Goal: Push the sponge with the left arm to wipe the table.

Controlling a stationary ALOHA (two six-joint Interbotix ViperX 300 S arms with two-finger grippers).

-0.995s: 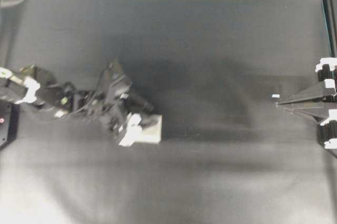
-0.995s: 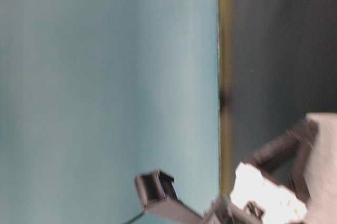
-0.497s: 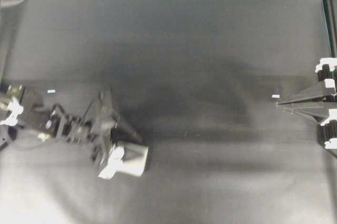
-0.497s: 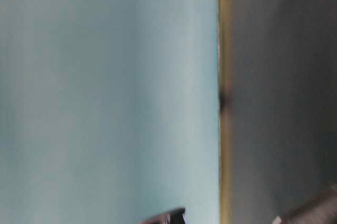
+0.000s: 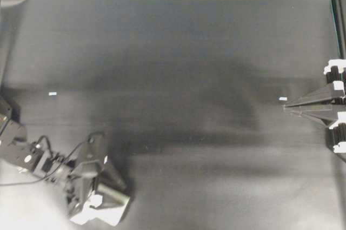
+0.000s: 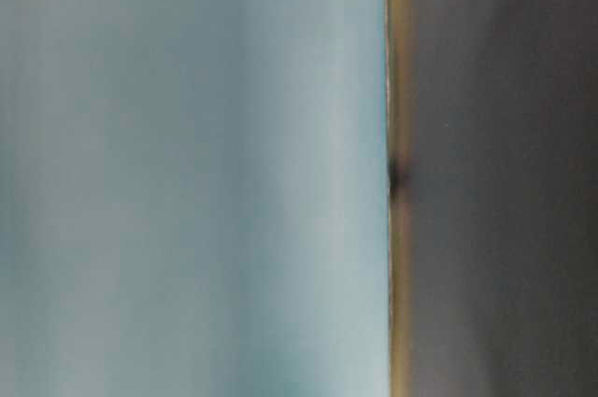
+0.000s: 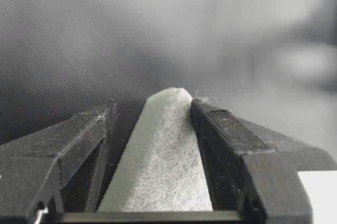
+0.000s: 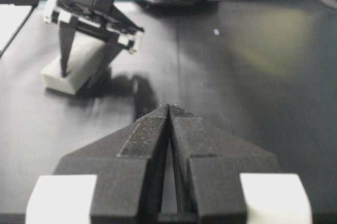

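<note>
The sponge (image 7: 163,166) looks fibrous and fuzzy, the table (image 5: 189,51) a matt dark sheet with fine weave, the left gripper (image 7: 152,129) fingers grainy matt black plastic

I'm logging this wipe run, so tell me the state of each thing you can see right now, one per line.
Sponge: flat on the table, near its front left corner, between the left tool's fingers.
Left tool: straddling the sponge, fingers at its sides.
Right tool: shut, empty, parked at the right edge.
Table: dark sheet, faint creases, two tiny white flecks.
</note>
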